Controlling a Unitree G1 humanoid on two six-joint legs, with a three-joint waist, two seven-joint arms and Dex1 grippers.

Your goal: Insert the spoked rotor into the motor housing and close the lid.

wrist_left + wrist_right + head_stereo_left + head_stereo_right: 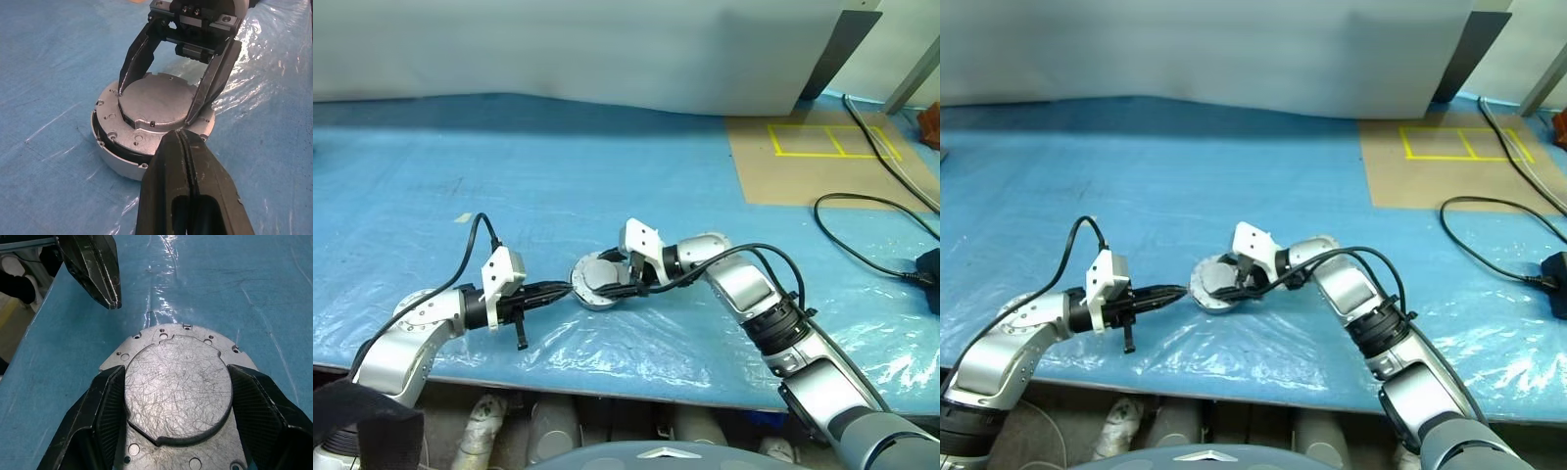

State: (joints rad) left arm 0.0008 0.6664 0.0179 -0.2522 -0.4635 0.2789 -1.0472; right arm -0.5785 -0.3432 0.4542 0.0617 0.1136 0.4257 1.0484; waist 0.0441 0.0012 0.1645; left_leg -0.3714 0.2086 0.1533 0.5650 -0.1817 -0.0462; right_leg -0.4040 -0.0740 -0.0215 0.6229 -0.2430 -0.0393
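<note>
the motor housing (117, 161) is held by the right gripper above the blue table (607, 176) near its front edge, with the lid (178, 387) folded down over it, plain grey face up. the spoked rotor is presumably inside. the right gripper (161, 105) straddles the lid's raised disc, its fingers (105, 404) spread and touching the disc's edge at 3 and 9 o'clock. the left gripper (185, 147) has its fingers pressed together, empty, its tip just beside the housing rim at 6 o'clock in its own wrist view. judgement: closing is nearly done. a dark gap shows under the lid's edge, so once it is down on the table, press straight down and evenly, with the left tip bracing the rim against sliding.
</note>
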